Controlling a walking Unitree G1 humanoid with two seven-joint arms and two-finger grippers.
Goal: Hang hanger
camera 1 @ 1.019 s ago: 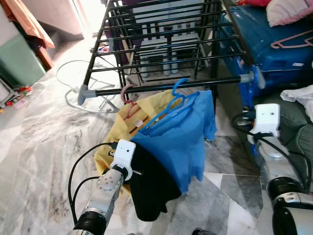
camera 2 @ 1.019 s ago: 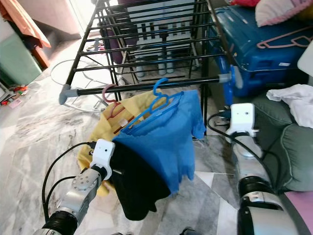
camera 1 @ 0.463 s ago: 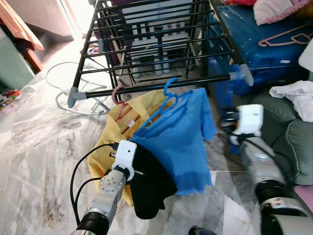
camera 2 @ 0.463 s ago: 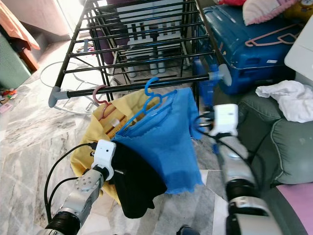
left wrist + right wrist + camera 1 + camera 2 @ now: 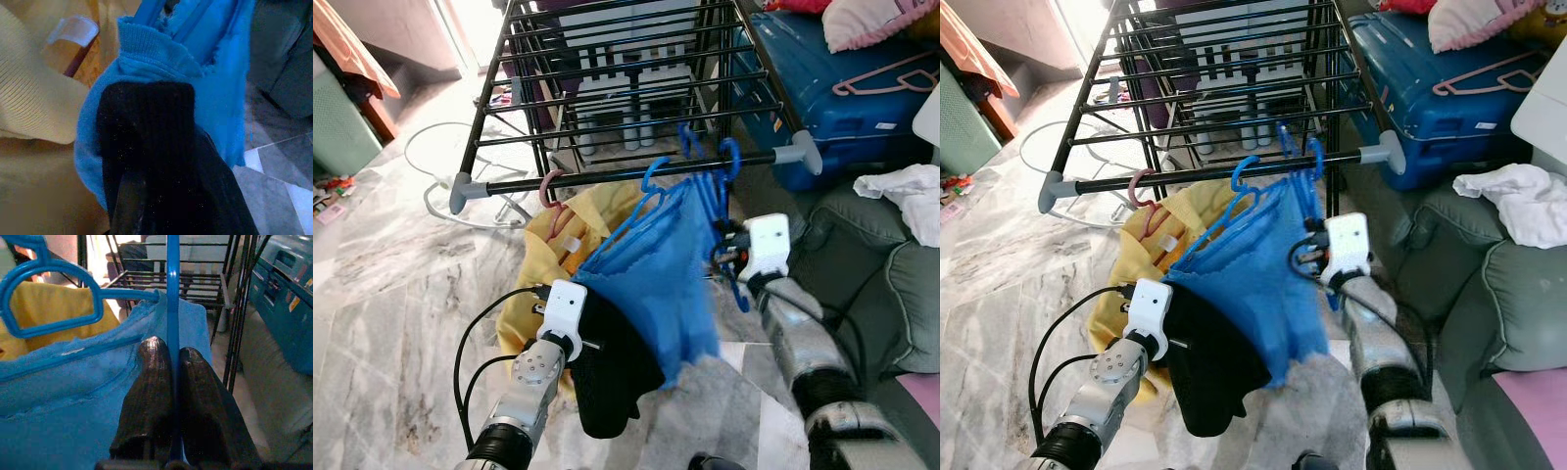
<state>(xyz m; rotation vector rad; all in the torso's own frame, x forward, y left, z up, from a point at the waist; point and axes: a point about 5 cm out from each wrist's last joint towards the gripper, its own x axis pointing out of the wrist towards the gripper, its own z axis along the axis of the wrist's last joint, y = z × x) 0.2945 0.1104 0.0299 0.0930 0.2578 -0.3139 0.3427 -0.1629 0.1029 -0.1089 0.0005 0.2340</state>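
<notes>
No readable writing you can use. Right claw point(image 5: 168, 382) clamped on blue hanger point(image 5: 172, 293), hook up, near rack rail point(image 5: 607, 177). Left claw point(image 5: 146, 161) buried in black cloth point(image 5: 656, 284); fingers' state unclear.

Yellow garment point(image 5: 543, 274) and blue shirt point(image 5: 661, 284) crowd the rail point(image 5: 626, 174).

Left pincer point(image 5: 146, 161) buried under black cloth point(image 5: 161, 161); blue hanger point(image 5: 172, 298) cut off at the top edge.
</notes>
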